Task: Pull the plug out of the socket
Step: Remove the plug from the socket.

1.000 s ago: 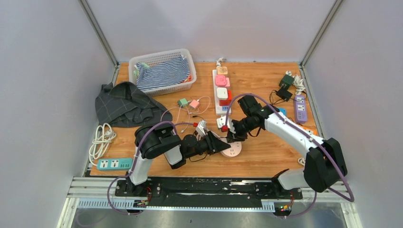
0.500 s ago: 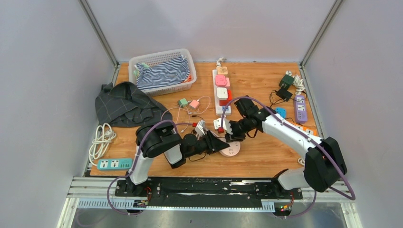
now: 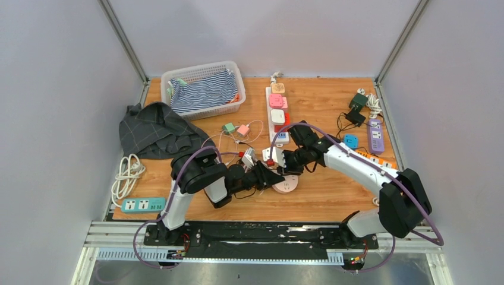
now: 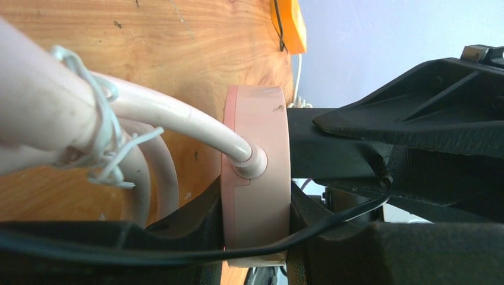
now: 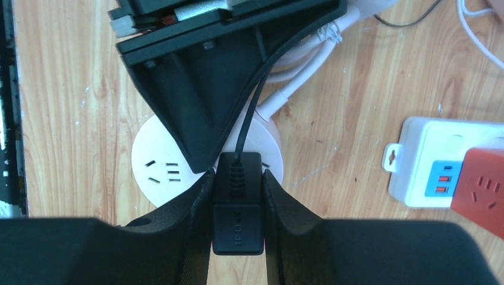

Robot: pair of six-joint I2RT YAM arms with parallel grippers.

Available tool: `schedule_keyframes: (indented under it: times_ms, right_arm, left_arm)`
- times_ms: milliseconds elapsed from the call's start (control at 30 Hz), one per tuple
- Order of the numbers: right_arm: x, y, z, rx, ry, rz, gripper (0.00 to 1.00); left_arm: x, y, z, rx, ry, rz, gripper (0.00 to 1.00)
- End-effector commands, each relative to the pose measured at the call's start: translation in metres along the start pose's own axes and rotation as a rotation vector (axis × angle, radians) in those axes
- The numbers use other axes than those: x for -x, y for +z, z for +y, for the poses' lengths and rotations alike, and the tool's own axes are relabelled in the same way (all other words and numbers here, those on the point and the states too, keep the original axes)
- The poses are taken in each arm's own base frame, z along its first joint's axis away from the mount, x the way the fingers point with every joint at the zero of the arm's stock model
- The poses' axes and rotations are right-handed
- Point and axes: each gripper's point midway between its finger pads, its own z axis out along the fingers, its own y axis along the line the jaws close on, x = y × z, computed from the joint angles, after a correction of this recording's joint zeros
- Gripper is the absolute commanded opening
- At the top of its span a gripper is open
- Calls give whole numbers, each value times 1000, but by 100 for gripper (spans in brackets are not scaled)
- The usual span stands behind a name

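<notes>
A round socket [image 3: 286, 186], pink-sided with a white face [image 5: 156, 170], is held just above the wooden table. My left gripper [image 4: 255, 237] is shut on its rim [image 4: 255, 178], one finger on each flat side. Its thick white cable [image 4: 178, 116] leaves from the side. A black plug [image 5: 238, 221] stands at the edge of the socket's face, its thin black cord [image 5: 252, 101] running away. My right gripper [image 5: 238, 202] is shut on the plug's body. The prongs are hidden. In the top view both grippers meet over the socket, with the right gripper [image 3: 284, 163] just above it.
A white power strip [image 3: 277, 113] with pink, white and red adapters lies behind. A basket [image 3: 205, 89] of striped cloth and a grey garment [image 3: 156, 130] lie at back left. A teal strip [image 3: 142, 205] and coiled cable [image 3: 126, 175] sit left; a purple strip [image 3: 374, 135] and chargers right.
Both grippers, the socket and the plug have shifted a little to the left across the table. Both grips stay the same.
</notes>
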Motion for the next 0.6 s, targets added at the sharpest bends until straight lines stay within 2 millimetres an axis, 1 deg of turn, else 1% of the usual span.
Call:
schedule_keyframes:
  times_ms: [0, 33, 67, 100, 167, 200, 267, 300, 333, 400, 433, 467, 567]
  right_arm:
    - [36, -8, 49, 216, -81, -227, 0]
    - [43, -12, 75, 311, -156, -283, 0]
    - [48, -12, 84, 343, -187, -307, 0]
    - [48, -10, 87, 355, -196, -297, 0]
    - [42, -4, 82, 357, -177, -246, 0]
    - [41, -1, 78, 343, -169, -220, 0]
    - [36, 3, 59, 256, -140, -167, 0]
    - [33, 3, 44, 175, -124, -132, 0]
    - [26, 2, 26, 87, -87, -77, 0]
    - [9, -10, -10, -62, 23, -19, 0]
    - [5, -15, -18, -90, 69, -28, 0]
    - [2, -20, -22, -106, 101, -42, 0]
    - [3, -30, -23, -132, 103, -77, 0]
  left_arm:
    - [14, 4, -21, -84, 8, -39, 0]
    - [15, 5, -22, -89, 12, -40, 0]
    - [15, 5, -24, -93, 13, -42, 0]
    - [16, 5, -24, -95, 13, -42, 0]
    - [16, 6, -24, -96, 15, -41, 0]
    - [16, 7, -23, -94, 15, -41, 0]
    - [16, 7, -19, -85, 11, -41, 0]
    - [16, 7, -16, -79, 10, -40, 0]
    - [16, 6, -14, -73, 8, -38, 0]
    - [17, 5, -10, -64, 10, -39, 0]
    - [17, 4, -8, -59, 12, -39, 0]
    - [18, 3, -6, -53, 12, -40, 0]
    - [17, 1, 0, -37, 15, -39, 0]
